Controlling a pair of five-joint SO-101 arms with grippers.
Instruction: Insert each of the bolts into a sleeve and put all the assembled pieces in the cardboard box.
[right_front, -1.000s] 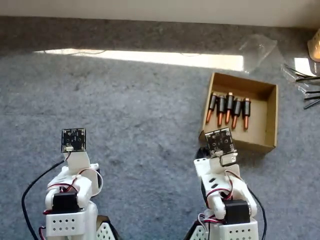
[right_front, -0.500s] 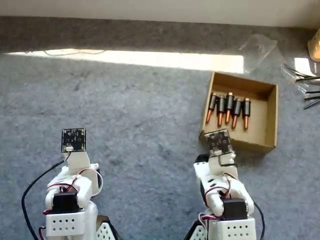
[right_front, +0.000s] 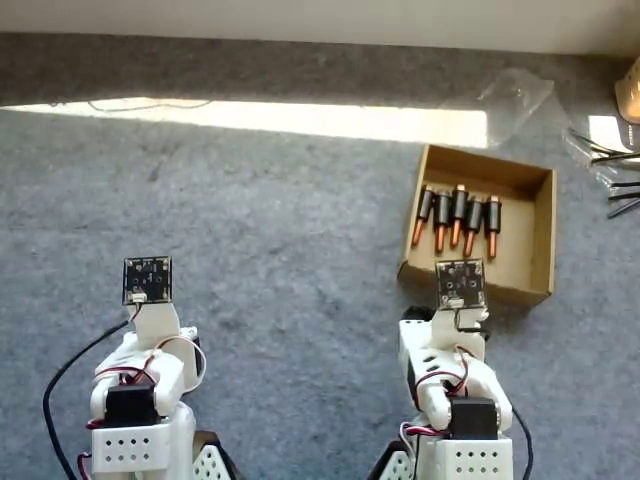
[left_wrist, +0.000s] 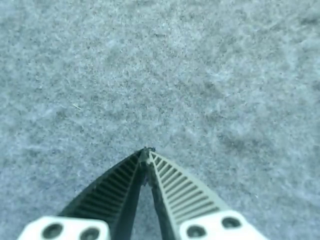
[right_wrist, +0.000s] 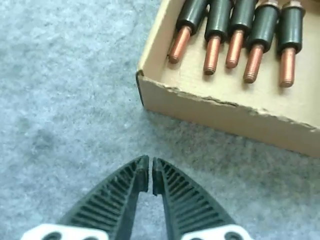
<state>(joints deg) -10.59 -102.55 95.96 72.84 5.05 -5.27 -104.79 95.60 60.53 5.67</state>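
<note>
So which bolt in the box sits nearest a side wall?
The piece at the left end of the row in the high view: it lies beside the cardboard box wall, the others further in.

Mat (right_front: 280, 200): grey, mottled, crossed by 1 pale sunlit band (right_front: 300, 115).
Box (right_wrist: 210, 112): plain tan cardboard.
5 bolts (right_wrist: 212, 52): copper, with fine thread lines.
5 sleeves (right_wrist: 219, 17): plain black.
Left gripper (left_wrist: 146, 152): 1 black finger (left_wrist: 107, 192) and 1 beige finger (left_wrist: 182, 192), both ribbed, on a white base.
Right gripper (right_wrist: 150, 165): black, ribbed, on a white base.
Arms (right_front: 125, 448): white shells, black motors (right_front: 130, 405), red wires (right_front: 128, 374).
</note>
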